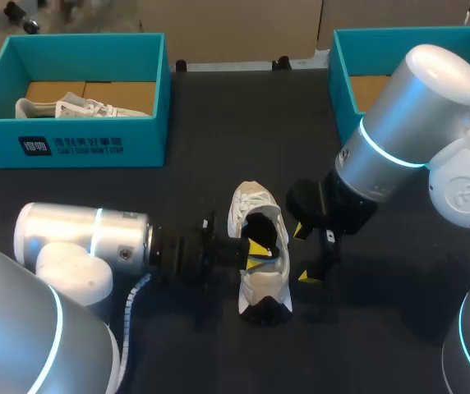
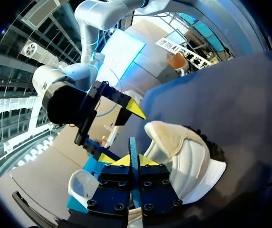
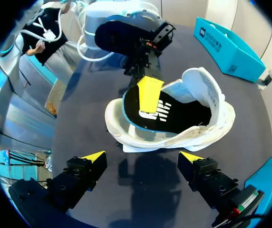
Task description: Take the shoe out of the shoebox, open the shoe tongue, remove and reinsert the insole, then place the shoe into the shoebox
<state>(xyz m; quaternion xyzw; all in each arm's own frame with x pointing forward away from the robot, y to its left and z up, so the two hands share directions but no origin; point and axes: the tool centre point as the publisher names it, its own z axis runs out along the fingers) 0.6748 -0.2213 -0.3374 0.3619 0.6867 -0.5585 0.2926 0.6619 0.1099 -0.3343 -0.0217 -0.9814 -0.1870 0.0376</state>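
Head view: the white shoe (image 1: 264, 287) lies on the black table (image 1: 177, 197) between the two arms, well apart from the teal shoebox (image 1: 71, 144) at the far left, which holds a second shoe (image 1: 71, 107). Another teal box (image 1: 342, 74) at the far right is partly covered by the right arm. The left gripper (image 1: 255, 250) reaches into the shoe's opening, and its yellow tips sit so close together against the dark insole (image 1: 265, 232) that the grip is hard to read from above. The right gripper (image 1: 304, 254) hangs just beside the shoe with its fingers spread wide and nothing between them. Left wrist view: the gripper's own body hides most of what lies under it. Its two yellow tips press from both sides on the thin blue edge of the insole, with the shoe's pale heel and raised tongue just ahead. Beyond them the right gripper shows spread apart, one of its tips half hidden. Right wrist view: the two fingers (image 3: 93, 159) stand far apart, short of the shoe and touching nothing. Ahead, the shoe sits upright with the black insole partly out over its rim. One finger of the left gripper lies flat on the insole's top, and the finger beneath is hidden.
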